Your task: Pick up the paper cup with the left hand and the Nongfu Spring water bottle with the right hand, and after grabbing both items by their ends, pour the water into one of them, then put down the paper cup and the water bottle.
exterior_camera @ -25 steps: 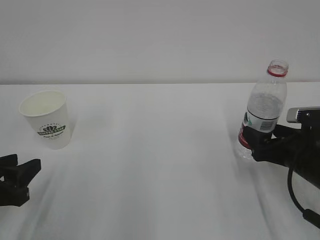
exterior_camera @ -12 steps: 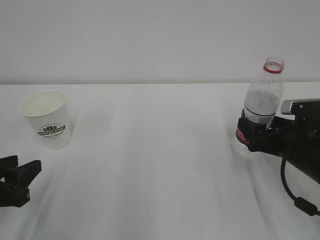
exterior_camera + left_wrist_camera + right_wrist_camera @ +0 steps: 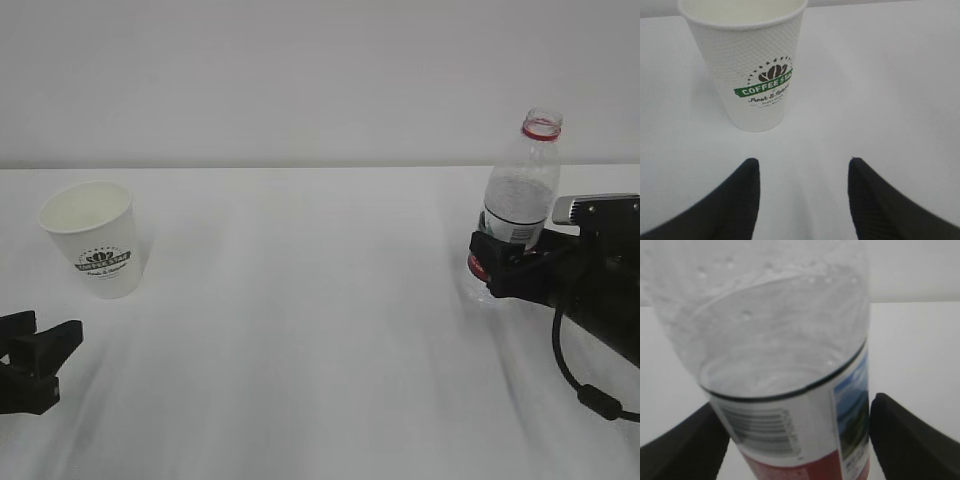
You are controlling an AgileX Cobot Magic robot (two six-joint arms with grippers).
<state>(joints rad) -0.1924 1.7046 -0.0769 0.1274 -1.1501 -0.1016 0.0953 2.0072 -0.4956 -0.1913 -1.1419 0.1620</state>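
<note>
The white paper cup (image 3: 95, 245) with a green logo stands upright on the table at the far left; it fills the top of the left wrist view (image 3: 752, 65). My left gripper (image 3: 45, 335) (image 3: 804, 162) sits short of it, open, with only bare table between its fingers. The Nongfu Spring water bottle (image 3: 520, 195) (image 3: 780, 340), uncapped, leans slightly right at the right side. My right gripper (image 3: 487, 268) (image 3: 797, 410) is open around its lower body at the label, a jaw on each side. Clear water (image 3: 765, 375) shows inside near the label's top.
A white table (image 3: 320, 330) runs from side to side with a plain white wall behind it. The right arm's black cable (image 3: 575, 375) hangs down at the lower right.
The right gripper has pushed the bottle to the left and a little back, and the bottle now leans less. The cup and the left gripper have stayed put.
</note>
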